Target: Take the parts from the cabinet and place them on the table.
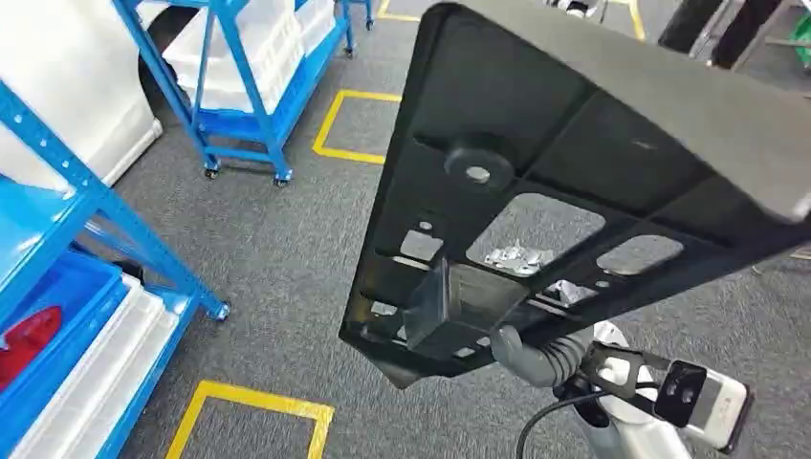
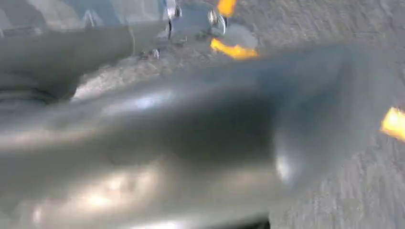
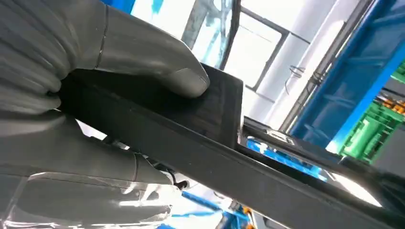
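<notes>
A large black plastic panel [image 1: 574, 163] with ribs and cut-outs is held up tilted over the grey floor, taking up the middle and right of the head view. My right hand [image 1: 524, 352] grips its lower edge from underneath. In the right wrist view the grey thumb [image 3: 157, 62] presses on one face of the panel's edge [image 3: 200, 138], and the fingers of the right hand [image 3: 71, 124] wrap the other side. The left wrist view is blurred; a grey shape there looks like my left hand [image 2: 143, 143], and I cannot tell how its fingers lie.
A blue shelving rack [image 1: 105, 220] stands at the left with a blue bin [image 1: 57, 316] holding a red part [image 1: 29, 339], and a white tray [image 1: 105, 373] beside it. A blue cart [image 1: 258, 67] with white bins stands farther back. Yellow squares [image 1: 253, 402] mark the floor.
</notes>
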### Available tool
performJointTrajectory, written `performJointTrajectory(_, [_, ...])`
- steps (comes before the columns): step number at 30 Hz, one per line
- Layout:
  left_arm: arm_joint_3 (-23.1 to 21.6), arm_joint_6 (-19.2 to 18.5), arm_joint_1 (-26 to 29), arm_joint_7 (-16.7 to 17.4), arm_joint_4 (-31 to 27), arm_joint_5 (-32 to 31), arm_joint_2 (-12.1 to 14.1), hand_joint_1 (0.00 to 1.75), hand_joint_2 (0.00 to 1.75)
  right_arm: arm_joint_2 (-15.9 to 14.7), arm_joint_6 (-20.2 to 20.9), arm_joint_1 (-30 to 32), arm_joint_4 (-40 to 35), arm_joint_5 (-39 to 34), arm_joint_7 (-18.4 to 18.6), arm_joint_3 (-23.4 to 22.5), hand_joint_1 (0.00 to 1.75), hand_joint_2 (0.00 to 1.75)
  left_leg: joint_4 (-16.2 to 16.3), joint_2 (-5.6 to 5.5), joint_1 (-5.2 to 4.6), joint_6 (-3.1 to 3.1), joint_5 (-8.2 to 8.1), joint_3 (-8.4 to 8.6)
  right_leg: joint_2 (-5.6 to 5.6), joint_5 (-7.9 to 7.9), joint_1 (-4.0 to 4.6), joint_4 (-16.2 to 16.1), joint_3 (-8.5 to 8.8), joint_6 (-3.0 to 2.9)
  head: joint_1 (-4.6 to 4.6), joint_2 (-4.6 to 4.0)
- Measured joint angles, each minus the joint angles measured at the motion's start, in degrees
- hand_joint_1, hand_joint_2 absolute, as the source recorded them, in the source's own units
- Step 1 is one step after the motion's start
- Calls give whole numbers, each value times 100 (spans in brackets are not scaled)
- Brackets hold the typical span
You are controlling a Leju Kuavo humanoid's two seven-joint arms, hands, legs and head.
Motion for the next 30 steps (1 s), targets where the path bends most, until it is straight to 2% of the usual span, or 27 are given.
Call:
performJointTrajectory(2, [4, -15, 23, -13, 0, 17, 0, 0, 0, 2, 20, -22, 4, -11, 0, 0, 175, 175, 952, -122, 2, -23, -411, -451, 125, 0, 20, 2, -4, -16, -9, 0])
performJointTrajectory(3, [4, -15, 42, -2, 0, 17, 0, 0, 0, 2, 37, -17, 4, -4, 0, 0, 175, 175, 1268, -131, 1, -23, -463, -617, 200, 1, 31, 5, -4, -17, -11, 0])
performJointTrajectory(4, [7, -6, 54, 13, 0, 17, -4, 0, 0, 4, 59, -19, 4, 7, 0, 0, 175, 175, 1256, -133, 2, -14, -372, -631, 269, 1, 34, 13, -1, -16, -6, 0])
performJointTrajectory(5, [7, 26, 55, 33, 0, 11, -11, 0, 0, 17, 70, -21, 2, 20, 0, 0, 175, 175, 965, -142, 2, 2, -147, -510, 344, 1, 36, 23, 2, -15, -11, 0])
performJointTrajectory(6, [7, 44, 51, 44, 0, 9, -15, 0, 0, 33, 74, -24, 2, 42, 0, 0, 175, 175, 492, -171, 2, 21, 128, -298, 410, -1, 35, 38, 7, -12, -9, 0])
performJointTrajectory(7, [7, 57, 46, 48, 0, 6, -15, 0, 0, 53, 85, -29, 0, 55, 0, 0, 175, 175, -79, -302, 7, 43, 414, -35, 479, -8, 31, 57, 10, 0, -9, 0])
performJointTrajectory(8, [7, 63, 46, 53, 0, 4, -15, 0, 0, 68, 83, -35, 0, 72, 0, 2, 175, 175, -436, -617, 16, 69, 447, 121, 527, -12, 15, 68, -4, 18, -9, 0])
performJointTrajectory(9, [7, 66, 43, 55, 0, 2, -17, 0, 0, 81, 76, -56, 0, 90, 0, 7, 175, 175, -541, -657, 22, 65, 431, 146, 598, -6, 33, 102, -41, 60, 4, 0])
performJointTrajectory(12, [7, 66, 43, 59, 0, -11, -17, 0, 0, 98, 48, -75, 0, 94, 0, 15, 175, 175, -529, -497, -31, 132, 454, 157, 773, 58, -24, 43, -78, 184, -4, 0])
performJointTrajectory(13, [7, 59, 28, 59, 0, -15, -26, 0, 0, 98, 41, -111, 0, 94, 0, 15, 175, 175, -637, -420, 31, 188, 515, 175, 822, 62, 6, 49, -91, 230, 2, 0])
performJointTrajectory(14, [7, 53, 0, 57, 0, -15, -33, 0, 0, 98, 18, -134, -4, 81, 2, 17, 175, 175, -681, -336, 19, 223, 548, 204, 546, -40, 17, 159, -148, 221, -7, 0])
performJointTrajectory(15, [7, 46, -1, 59, 0, -15, -35, 0, 0, 101, 2, -183, -7, 72, 18, 20, 175, 175, -700, -270, 10, 260, 561, 205, 301, -260, 23, 481, -297, 236, 37, 0])
performJointTrajectory(16, [7, 40, 4, 66, 0, -15, -35, 0, 0, 105, -9, -208, -7, 57, 28, 24, 175, 175, -698, -201, -5, 261, 561, 197, 180, -492, 13, 947, -518, 254, 37, 0])
performJointTrajectory(17, [7, 39, 10, 76, 0, -15, -35, 0, 0, 109, -11, -201, -7, 52, 41, 28, 175, 175, -697, -134, -16, 266, 555, 195, 122, -679, 2, 1401, -727, 267, 37, 0])
performJointTrajectory(18, [7, 39, 16, 88, 0, -15, -35, 0, 0, 114, -13, -195, -7, 53, 72, 35, 175, 175, -694, -59, -20, 268, 551, 191, 95, -786, -9, 1752, -895, 279, 37, 0])
performJointTrajectory(19, [9, 39, 14, 101, 0, -13, -35, 0, 0, 114, -13, -192, -4, 53, 90, 37, 175, 175, -692, 16, -20, 263, 546, 190, 83, -750, -20, 1842, -942, 293, 37, 0])
performJointTrajectory(20, [9, 39, 7, 103, 0, -11, -39, 0, 0, 114, -15, -192, -5, 52, 105, 42, 175, 175, -691, 81, -20, 257, 541, 192, 68, -589, -32, 1630, -830, 299, 40, 0])
performJointTrajectory(21, [9, 39, -3, 107, 0, -13, -46, 0, 0, 114, -18, -195, -7, 53, 103, 46, 175, 175, -685, 137, -19, 247, 529, 199, 21, -354, -40, 1172, -583, 299, 37, 0])
performJointTrajectory(22, [9, 37, -12, 109, 0, -13, -61, 0, 0, 114, -20, -197, -13, 52, 103, 48, 175, 175, -672, 189, -19, 230, 514, 207, -71, -128, -40, 629, -283, 291, 39, 0])
performJointTrajectory(23, [7, 37, -17, 114, 0, -13, -72, 0, 0, 114, -22, -202, -15, 52, 103, 48, 175, 175, -647, 224, -26, 201, 489, 218, -294, -6, -27, 131, -3, 266, 42, 0])
performJointTrajectory(24, [7, 37, -15, 114, 0, -15, -77, 0, 0, 114, -26, -207, -15, 52, 105, 48, 175, 175, -619, 258, -71, 156, 458, 209, -381, -83, 54, 32, 28, 214, 39, 0])
performJointTrajectory(25, [7, 37, -15, 116, 0, -15, -83, 0, 0, 114, -35, -206, -15, 48, 98, 50, 175, 175, -621, 301, -68, 134, 451, 216, -285, -62, 38, 31, 8, 169, 22, 0])
performJointTrajectory(27, [7, 35, -20, 116, 0, -24, -90, 0, 0, 111, -57, -179, -15, 31, 87, 50, 175, 175, -633, 409, -60, 73, 434, 250, -171, -70, 61, 35, -4, 119, 24, 0])
performJointTrajectory(28, [7, 33, -31, 114, 0, -29, -92, 0, 0, 111, -61, -180, -15, 24, 79, 50, 175, 175, -621, 459, -55, 34, 406, 268, -103, -47, 43, -4, 14, 80, 39, 0])
performJointTrajectory(29, [7, 28, -43, 110, 0, -33, -92, 0, 0, 111, -74, -176, -18, 17, 74, 50, 175, 175, -521, 245, -14, -3, 320, 239, -57, -32, 15, -19, 34, 49, 22, 0])
performJointTrajectory(30, [7, 22, -41, 107, 2, -35, -98, 0, 0, 111, -83, -184, -18, 4, 68, 50, 175, 175, -250, 56, -9, -10, 130, 118, -18, -32, 5, -18, 33, 18, 9, 0])
